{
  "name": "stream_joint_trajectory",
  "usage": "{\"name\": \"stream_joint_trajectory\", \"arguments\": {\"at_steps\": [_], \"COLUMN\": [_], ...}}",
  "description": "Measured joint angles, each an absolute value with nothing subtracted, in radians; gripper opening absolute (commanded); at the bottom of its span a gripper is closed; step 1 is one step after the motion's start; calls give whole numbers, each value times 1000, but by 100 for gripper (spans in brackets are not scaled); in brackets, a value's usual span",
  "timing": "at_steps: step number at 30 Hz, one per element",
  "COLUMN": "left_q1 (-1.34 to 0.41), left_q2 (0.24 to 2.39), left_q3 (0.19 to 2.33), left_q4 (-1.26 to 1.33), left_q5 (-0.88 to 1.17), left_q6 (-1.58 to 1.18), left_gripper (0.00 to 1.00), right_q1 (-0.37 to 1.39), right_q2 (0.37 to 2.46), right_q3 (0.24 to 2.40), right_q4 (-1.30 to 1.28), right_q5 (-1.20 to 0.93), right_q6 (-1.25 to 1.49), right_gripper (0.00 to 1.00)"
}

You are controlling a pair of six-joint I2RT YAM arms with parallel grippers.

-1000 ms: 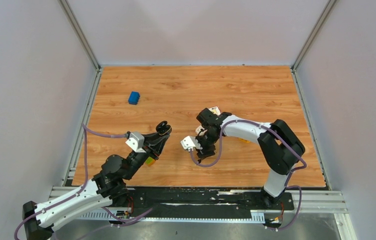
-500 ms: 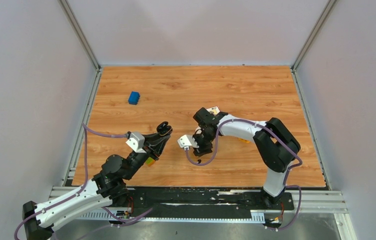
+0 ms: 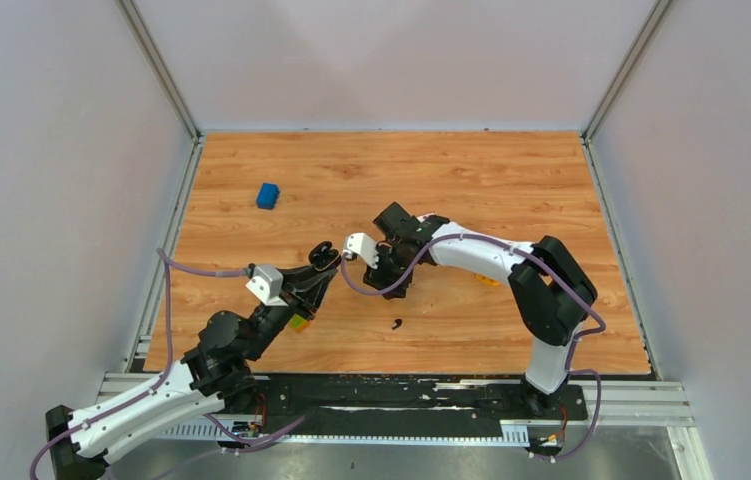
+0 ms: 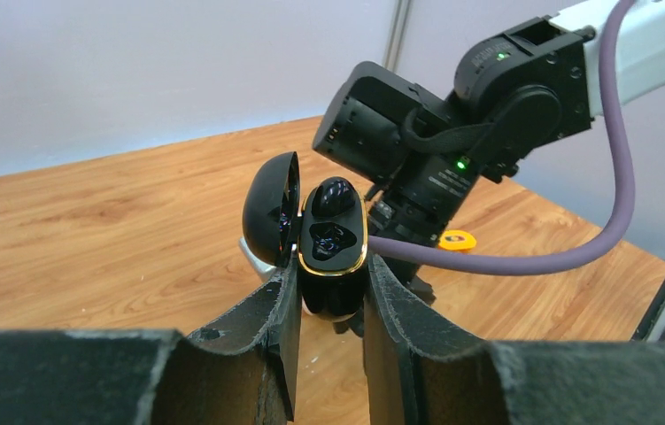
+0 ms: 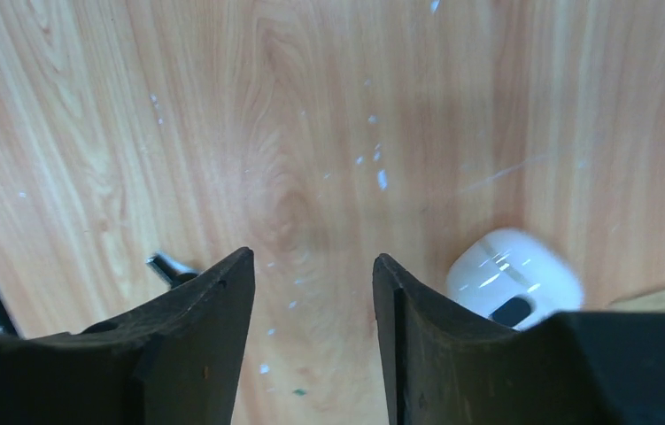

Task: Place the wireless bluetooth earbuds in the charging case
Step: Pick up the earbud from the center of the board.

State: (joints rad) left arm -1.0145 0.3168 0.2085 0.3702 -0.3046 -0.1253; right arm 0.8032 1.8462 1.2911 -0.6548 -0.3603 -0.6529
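My left gripper (image 4: 333, 283) is shut on the black charging case (image 4: 332, 257) with a gold rim and holds it above the table (image 3: 326, 257). The case lid (image 4: 271, 210) stands open to the left. One black earbud (image 4: 333, 195) sits in the upper slot; the lower slot is empty. A second black earbud (image 3: 396, 323) lies on the wood, near the arms. My right gripper (image 3: 389, 284) is open and empty just right of the case, pointing down; its wrist view shows bare wood between the fingers (image 5: 311, 274) and a small dark piece (image 5: 167, 265) at the left finger.
A blue block (image 3: 268, 195) lies at the far left. A yellow ring (image 4: 458, 240) lies on the wood behind the right arm, also in the top view (image 3: 491, 282). A blurred white rounded object (image 5: 513, 277) shows beside my right finger. Grey walls enclose the table.
My right arm has swung left and away from me, close to the held case. A black earbud now lies uncovered on the wood where that gripper was. The left arm has barely moved.
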Motion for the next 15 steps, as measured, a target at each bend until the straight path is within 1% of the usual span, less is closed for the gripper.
{"name": "stream_joint_trajectory", "arguments": {"at_steps": [1,3,4,6,11,15], "left_q1": [-1015,-1015,-1015,-1015,-1014,-1014], "left_q2": [312,307,307,307,307,307], "left_q3": [208,208,208,208,212,213], "left_q4": [372,371,371,370,367,365], "left_q5": [-306,-306,-305,-306,-316,-318], "left_q6": [-126,-126,-126,-126,-125,-125], "left_gripper": [0,0,0,0,0,0], "right_q1": [809,828,839,852,863,862], "right_q2": [1831,1798,1784,1771,1769,1814], "right_q3": [1273,1230,1214,1201,1200,1226], "right_q4": [-646,-635,-632,-630,-615,-619], "right_q5": [-346,-309,-290,-262,-205,-200], "right_q6": [-601,-512,-469,-399,-232,-155], "right_gripper": [52,43,40,39,43,45]}}
